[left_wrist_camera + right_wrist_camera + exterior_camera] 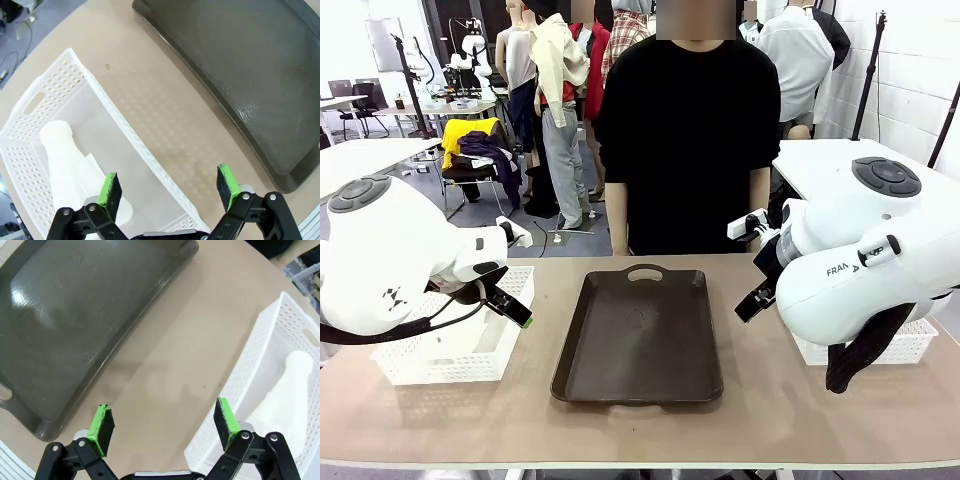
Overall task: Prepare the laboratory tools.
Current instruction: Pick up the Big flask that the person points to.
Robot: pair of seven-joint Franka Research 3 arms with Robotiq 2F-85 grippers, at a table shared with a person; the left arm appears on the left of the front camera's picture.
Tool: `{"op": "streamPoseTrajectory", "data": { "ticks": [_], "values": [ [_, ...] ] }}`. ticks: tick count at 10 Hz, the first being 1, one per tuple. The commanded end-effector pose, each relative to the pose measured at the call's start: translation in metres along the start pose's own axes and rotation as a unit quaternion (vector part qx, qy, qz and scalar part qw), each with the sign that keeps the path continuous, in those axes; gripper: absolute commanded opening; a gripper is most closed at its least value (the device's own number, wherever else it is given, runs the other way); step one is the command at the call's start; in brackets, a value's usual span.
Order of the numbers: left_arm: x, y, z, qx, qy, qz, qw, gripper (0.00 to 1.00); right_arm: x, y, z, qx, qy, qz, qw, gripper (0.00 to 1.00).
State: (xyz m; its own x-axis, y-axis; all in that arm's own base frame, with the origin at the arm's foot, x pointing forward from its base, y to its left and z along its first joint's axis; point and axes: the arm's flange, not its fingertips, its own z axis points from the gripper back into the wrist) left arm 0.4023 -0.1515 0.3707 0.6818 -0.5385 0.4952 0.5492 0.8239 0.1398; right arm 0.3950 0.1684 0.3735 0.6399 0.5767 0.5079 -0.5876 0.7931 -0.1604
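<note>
Left wrist view, one flask [65, 155] lay inside the left basket [31, 102], left gripper [167, 187] spread wide above that basket's rim, dark tray [638, 340] mid-table, right gripper [162, 422] equally wide over bare table [200, 340], second flask [292, 390] lying in the right basket [260, 350]

Front view: fixed on the robot's side of the table [750, 400], looking down at an angle across it to the person [690, 130] at the far edge, moderate distance.
Left wrist view: close, looking steeply down past the left pincer [168, 186]; tray [240, 75] beyond its tips, basket [60, 85] under one finger.
Right wrist view: equally close, looking down past the right pincer [163, 422], tray ahead of its tips.
All three views share the tray and the table around it
</note>
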Motion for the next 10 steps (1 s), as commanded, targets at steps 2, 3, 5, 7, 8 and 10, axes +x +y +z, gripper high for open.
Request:
{"op": "streamPoseTrajectory", "data": {
  "ticks": [2, 3, 5, 7, 8, 10],
  "values": [
    [0.0, 0.001, 0.0, 0.0, 0.0, 0.001, 1.0, 1.0, 0.0, 0.0, 0.0, 0.0, 0.0, 0.0, 1.0, 1.0],
    [0.0, 0.001, 0.0, 0.0, 0.0, 0.001, 1.0, 1.0, 0.0, 0.0, 0.0, 0.0, 0.0, 0.0, 1.0, 1.0],
    [0.0, 0.001, 0.0, 0.0, 0.0, 0.001, 1.0, 1.0, 0.0, 0.0, 0.0, 0.0, 0.0, 0.0, 1.0, 1.0],
    [0.0, 0.0, 0.0, 0.0, 0.0, 0.0, 1.0, 1.0, 0.0, 0.006, 0.012, 0.021, -0.026, -0.035, 0.999, 1.0],
    [0.005, 0.006, 0.019, -0.01, -0.015, 0.007, 1.0, 1.0, -0.001, -0.008, 0.034, 0.075, -0.057, -0.067, 0.993, 1.0],
    [0.014, 0.034, 0.059, -0.07, -0.068, 0.049, 0.994, 1.0, -0.008, -0.052, 0.073, 0.15, -0.095, -0.109, 0.978, 1.0]
  ]
}}
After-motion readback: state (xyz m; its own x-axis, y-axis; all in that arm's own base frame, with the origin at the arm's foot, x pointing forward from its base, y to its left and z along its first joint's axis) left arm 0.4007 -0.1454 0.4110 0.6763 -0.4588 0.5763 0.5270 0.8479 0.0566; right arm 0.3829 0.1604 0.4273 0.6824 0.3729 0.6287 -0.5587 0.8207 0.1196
